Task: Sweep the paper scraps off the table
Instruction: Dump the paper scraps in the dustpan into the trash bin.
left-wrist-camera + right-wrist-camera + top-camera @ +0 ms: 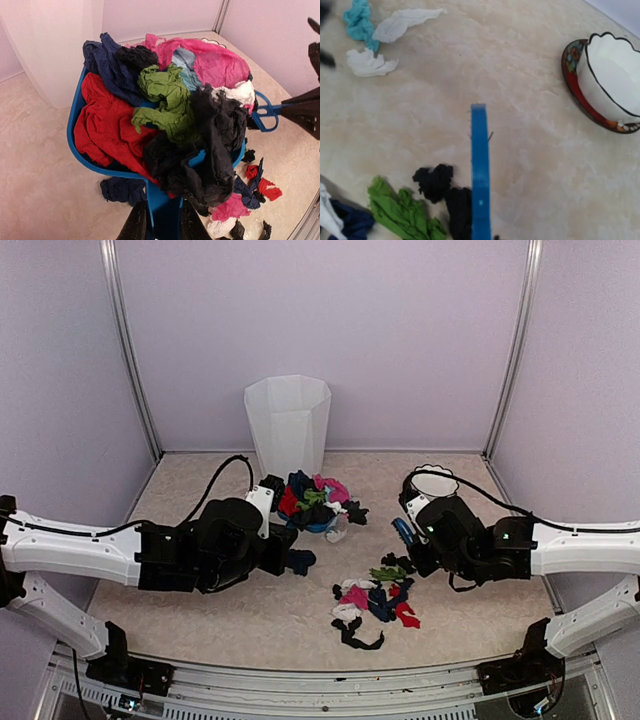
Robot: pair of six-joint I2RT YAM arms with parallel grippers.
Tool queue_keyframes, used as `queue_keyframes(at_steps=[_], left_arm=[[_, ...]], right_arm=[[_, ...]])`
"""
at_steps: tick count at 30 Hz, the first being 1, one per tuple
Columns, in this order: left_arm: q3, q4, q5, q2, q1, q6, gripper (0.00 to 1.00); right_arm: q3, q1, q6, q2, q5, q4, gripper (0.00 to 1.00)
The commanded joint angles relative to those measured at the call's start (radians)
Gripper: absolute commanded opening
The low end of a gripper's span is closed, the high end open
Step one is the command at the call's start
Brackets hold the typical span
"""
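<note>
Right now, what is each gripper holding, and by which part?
The left gripper clamps the blue dustpan by its handle. The right gripper holds the blue brush; the exact spot on it is hidden.

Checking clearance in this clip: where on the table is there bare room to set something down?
Bare table near left, between left arm and front edge; also near right, beside the scraps. Crowded mid-table: loose scraps in front of loaded dustpan and brush.

The beige desk carries a white bin; paper scraps lie before the bin, a bowl right of it.
</note>
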State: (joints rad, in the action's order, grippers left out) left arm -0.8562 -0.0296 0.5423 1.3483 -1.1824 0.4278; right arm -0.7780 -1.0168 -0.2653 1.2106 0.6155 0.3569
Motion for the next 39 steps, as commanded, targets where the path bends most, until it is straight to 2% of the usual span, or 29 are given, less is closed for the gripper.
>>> queue_keyframes(at_steps=[1,9,20,31,39], left_arm=[[-0.122,-0.124,-0.008,-0.029,0.037,-0.055,0.0],[-0.323,-0.256,-0.089,-0.016,0.139,-0.138,0.0],[-0.591,-0.359,-0.29,0.079,0.369,-0.189,0.0],[-0.91,-0.473,-0.313,0.284,0.512,-0.287,0.0],[-0.999,-0.497,-0.376,0.384,0.59,-0.285,0.0]], right_arm=[[0.019,0.02,-0.011,-0.029,-0.014,-0.051,0.0],[0.046,0.031,-0.006,-0.033,-0.036,-0.095,0.0],[0.072,0.031,-0.027,-0.025,-0.072,-0.129,0.0],[0.074,0.031,-0.033,-0.032,-0.109,-0.138,0.0],[0.08,0.031,-0.034,-0.033,-0.103,-0.139,0.0]])
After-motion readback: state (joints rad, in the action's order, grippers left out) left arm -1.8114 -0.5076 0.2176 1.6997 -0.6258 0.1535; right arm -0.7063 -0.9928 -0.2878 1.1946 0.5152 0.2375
